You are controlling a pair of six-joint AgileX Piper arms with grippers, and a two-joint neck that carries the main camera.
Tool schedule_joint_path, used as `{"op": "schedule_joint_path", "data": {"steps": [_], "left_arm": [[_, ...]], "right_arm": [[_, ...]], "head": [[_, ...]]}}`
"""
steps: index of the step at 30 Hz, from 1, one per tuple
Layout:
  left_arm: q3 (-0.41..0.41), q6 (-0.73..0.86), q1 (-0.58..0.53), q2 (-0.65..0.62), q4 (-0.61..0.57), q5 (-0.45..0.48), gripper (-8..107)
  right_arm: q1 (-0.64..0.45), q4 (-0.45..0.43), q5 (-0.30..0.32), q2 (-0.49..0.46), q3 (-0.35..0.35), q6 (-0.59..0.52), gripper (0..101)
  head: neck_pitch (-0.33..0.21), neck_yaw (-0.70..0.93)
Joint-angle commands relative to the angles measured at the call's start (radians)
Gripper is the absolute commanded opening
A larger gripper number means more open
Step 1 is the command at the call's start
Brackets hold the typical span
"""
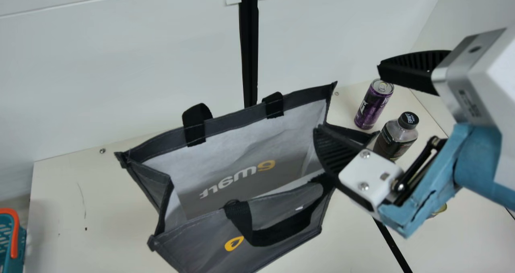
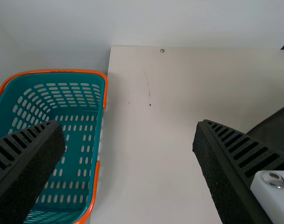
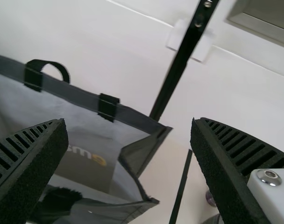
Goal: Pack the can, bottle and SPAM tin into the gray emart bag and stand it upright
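Gray emart tote (image 1: 209, 243): stood upright, mouth open, centre of main view. Purple can (image 1: 373, 107) and black-capped bottle (image 1: 393, 141): placed upright, right of centre. Possible SPAM tin (image 1: 439, 211): mostly hidden by right arm (image 1: 478, 152), lower right. Right gripper (image 1: 349, 99): fingers spread, empty, near tote's rim. Left gripper (image 2: 128, 125): fingers spread. Advised: rim to be cleared before descent; can to be gripped squarely mid-body, bottle left unbumped.
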Motion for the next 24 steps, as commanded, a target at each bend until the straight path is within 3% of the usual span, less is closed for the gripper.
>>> {"op": "schedule_joint_path", "data": {"steps": [1, 11, 24], "left_arm": [[0.0, 0.0, 0.0, 0.0, 0.0, 0.0, 90], [0.0, 0.0, 0.0, 0.0, 0.0, 0.0, 90], [0.0, 0.0, 0.0, 0.0, 0.0, 0.0, 90]], "right_arm": [[-0.043, 0.007, -0.001, 0.004, -0.001, 0.001, 95], [-0.209, 0.027, -0.001, 0.026, 0.016, 0.031, 95], [-0.35, -0.046, -0.001, 0.026, 0.058, 0.136, 95]], "head": [[-0.023, -0.002], [-0.023, -0.002], [-0.023, -0.002]]}}
